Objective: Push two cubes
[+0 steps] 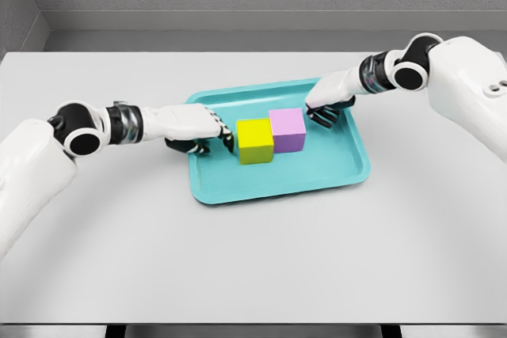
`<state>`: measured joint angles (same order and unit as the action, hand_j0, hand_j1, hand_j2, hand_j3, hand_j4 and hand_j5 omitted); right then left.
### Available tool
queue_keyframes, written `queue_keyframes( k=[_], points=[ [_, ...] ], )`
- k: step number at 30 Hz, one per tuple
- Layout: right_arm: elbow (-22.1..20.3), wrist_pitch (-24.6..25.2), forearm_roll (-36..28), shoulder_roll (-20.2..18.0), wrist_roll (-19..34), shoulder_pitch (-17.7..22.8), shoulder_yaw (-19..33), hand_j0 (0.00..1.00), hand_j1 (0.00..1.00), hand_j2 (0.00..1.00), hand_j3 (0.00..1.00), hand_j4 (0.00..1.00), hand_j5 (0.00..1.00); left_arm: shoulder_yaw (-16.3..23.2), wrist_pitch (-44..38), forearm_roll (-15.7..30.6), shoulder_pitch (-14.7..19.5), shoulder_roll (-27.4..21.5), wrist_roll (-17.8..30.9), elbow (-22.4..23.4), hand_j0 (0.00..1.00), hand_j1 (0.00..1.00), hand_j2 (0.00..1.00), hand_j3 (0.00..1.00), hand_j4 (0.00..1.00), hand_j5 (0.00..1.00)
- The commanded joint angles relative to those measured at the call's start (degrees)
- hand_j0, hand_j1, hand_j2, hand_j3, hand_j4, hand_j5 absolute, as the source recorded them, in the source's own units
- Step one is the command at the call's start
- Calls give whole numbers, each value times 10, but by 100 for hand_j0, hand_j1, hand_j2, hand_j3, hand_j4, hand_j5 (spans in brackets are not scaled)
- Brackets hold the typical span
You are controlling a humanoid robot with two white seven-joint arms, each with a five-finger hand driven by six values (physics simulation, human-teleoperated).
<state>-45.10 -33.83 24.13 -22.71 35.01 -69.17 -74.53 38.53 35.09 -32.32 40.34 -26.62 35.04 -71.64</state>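
A yellow cube (255,141) and a pink cube (287,130) stand side by side, touching, in the middle of a teal tray (277,182). My left hand (212,138) reaches over the tray's left rim, its fingers curled with the tips just left of the yellow cube, holding nothing. From the right, my right hand (323,110) comes in above the tray's far right part; its curled fingers sit right beside the pink cube's right face and grasp nothing.
The tray lies in the middle of a white table (253,259). A grey wall runs along the far edge of the table. Bare tabletop lies in front of the tray and on both sides.
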Motion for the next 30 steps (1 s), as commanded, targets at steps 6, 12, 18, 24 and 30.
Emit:
queue_keyframes(
  k=[6, 12, 18, 24, 30],
  points=[
    [18, 23, 18, 6, 0, -10, 2, 13, 13, 13, 13, 13, 13, -1, -1, 51, -37, -78, 0, -134, 61, 61, 61, 61, 61, 61],
    [19, 51, 33, 30, 0, -25, 2, 13, 13, 13, 13, 13, 13, -2, -1, 98, -47, -118, 0, -212, 61, 61, 61, 61, 61, 61],
    [16, 63, 54, 54, 0, -26, 1, 13, 13, 13, 13, 13, 13, 4, -1, 103, -44, -78, 0, -195, 61, 61, 61, 61, 61, 61],
    [9, 60, 55, 59, 0, -25, -11, 13, 13, 13, 13, 13, 13, 29, -1, 92, -43, -9, 0, -141, 61, 61, 61, 61, 61, 61],
    [-1, 58, 54, 59, 0, -21, -20, 13, 13, 13, 13, 13, 13, 51, -1, 79, -42, 10, 0, -110, 61, 61, 61, 61, 61, 61]
  ],
)
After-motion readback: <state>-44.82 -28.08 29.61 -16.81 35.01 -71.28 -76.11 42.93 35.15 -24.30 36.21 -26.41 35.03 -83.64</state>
